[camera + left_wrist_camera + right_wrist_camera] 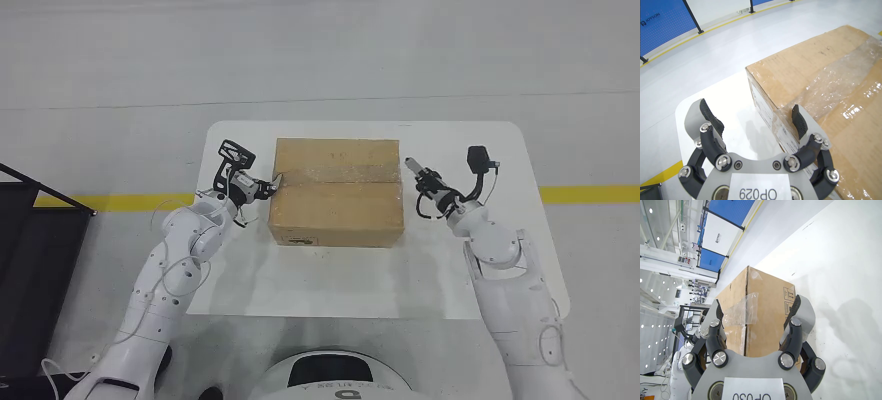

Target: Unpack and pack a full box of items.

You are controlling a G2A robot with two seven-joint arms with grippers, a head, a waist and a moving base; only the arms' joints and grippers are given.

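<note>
Two pincers flank the box (pixel 336 190), one at each short end, and neither has hold of anything. The box sits shut on the table (pixel 300 285), its top seam sealed by a band of clear tape (pixel 838 85) that runs away from the left pincer (pixel 749 106) toward the right pincer (pixel 757 299).

Biggest risk, I judge, is the film itself. It is thin, crinkled and glossy, lying flat on the cardboard, so a pincer could close and slip off with nothing caught. The left pincer is spread wide, with one finger (pixel 798 121) over the taped top corner just ahead of it and the other hanging beside the end wall, above bare table. Closing from there could pinch the cardboard edge rather than the tape. A pull at either end could also drag the whole box, since nothing pins it down, and the table's edge lies near, beyond both pincers. At the right pincer, also wide open, a loose tape tail (pixel 742 311) stands off the end wall between the jaws. That looks the easier catch, though it may tear short.

Left arm: elbow bent out, forearm angled in toward the box, wrist tipped so the pincer points along the lid. Right arm: forearm reaching forward, wrist turned inward so the jaws straddle the end seam
</note>
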